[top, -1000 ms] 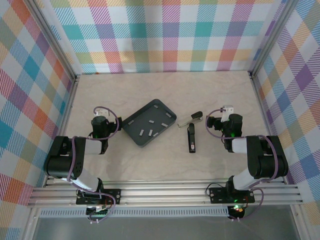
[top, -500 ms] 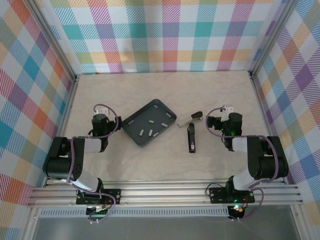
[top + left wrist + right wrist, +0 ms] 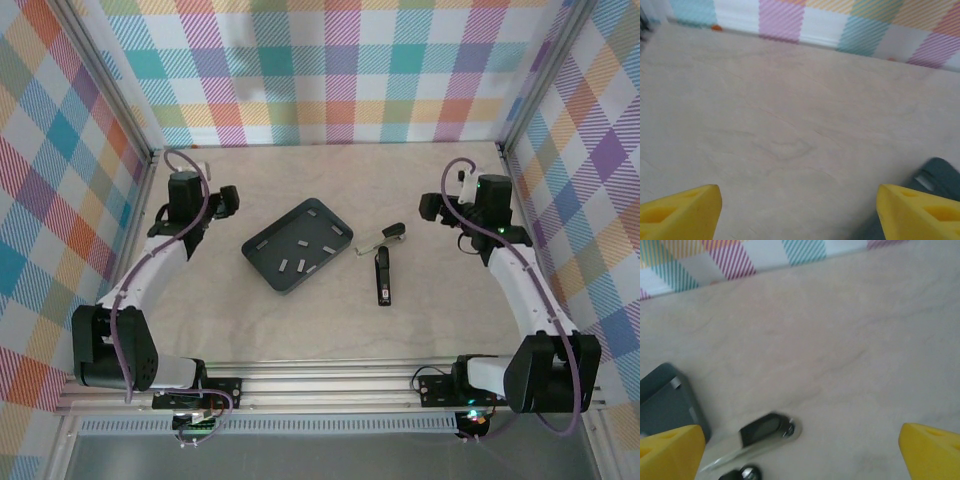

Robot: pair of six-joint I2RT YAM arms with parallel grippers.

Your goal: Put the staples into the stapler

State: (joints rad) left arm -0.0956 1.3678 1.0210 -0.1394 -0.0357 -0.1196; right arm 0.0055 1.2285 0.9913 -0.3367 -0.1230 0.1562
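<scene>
On the table (image 3: 300, 330), one dark tray (image 3: 265, 270) holds eight staples (image 3: 300, 239) by my count, lying at mixed angles. Just beside it one stapler (image 3: 383, 278) lies open, its black body running near-to-far. The left gripper (image 3: 795, 192) and right gripper (image 3: 800, 427) both gape wide, empty.

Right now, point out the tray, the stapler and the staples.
tray (image 3: 312, 230): top view, bare part of its floor.
stapler (image 3: 383, 280): top view, middle of its black base.
staples (image 3: 300, 265): top view, one strip lying in the tray.
</scene>
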